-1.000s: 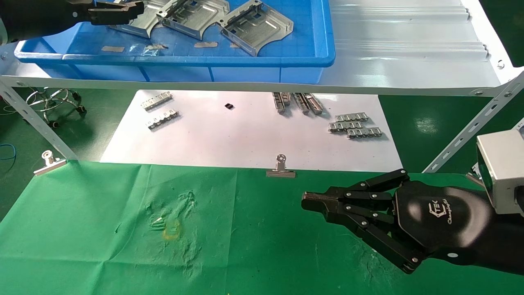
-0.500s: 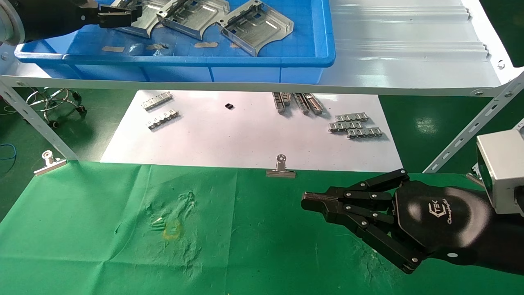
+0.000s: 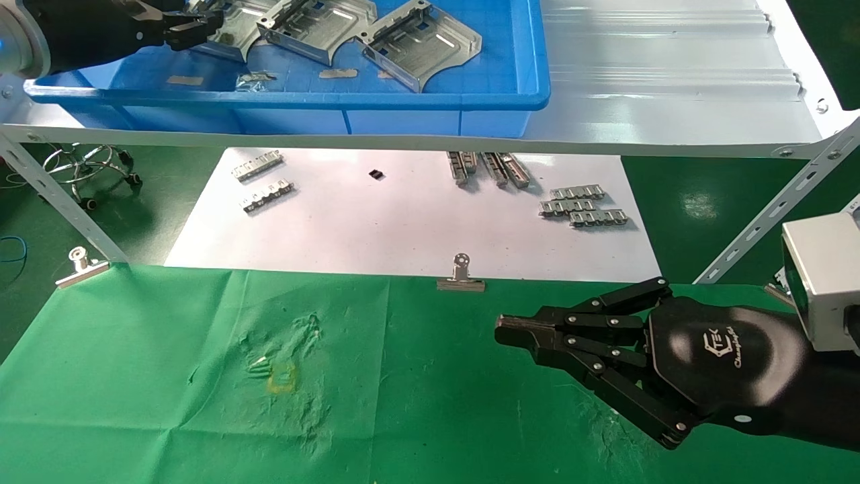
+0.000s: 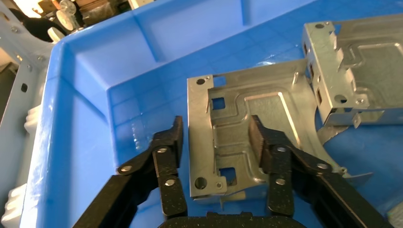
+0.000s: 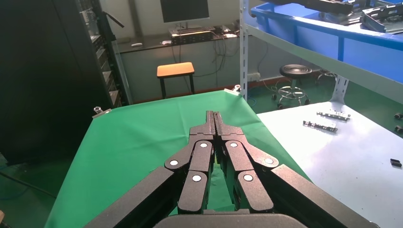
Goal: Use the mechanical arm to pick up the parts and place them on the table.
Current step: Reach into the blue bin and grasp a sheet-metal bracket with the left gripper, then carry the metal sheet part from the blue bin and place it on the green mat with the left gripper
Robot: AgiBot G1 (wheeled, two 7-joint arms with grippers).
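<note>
Up at eleven o'clock, our left gripper (image 4: 214, 142) spreads its fingers astride a part (image 4: 237, 137) lying in the blue bin (image 3: 336, 101), gripping nothing; at four o'clock our right gripper (image 3: 510, 331) hovers pinched together, empty, above the table (image 3: 168, 376).

My right gripper (image 3: 510, 331) wore a glossy black hexagonal palm with a white "TEK" logo. Its jointed black link fingers (image 5: 202, 156) carried silver screws, behind them a silver-grey wrist box (image 3: 823, 282)
</note>
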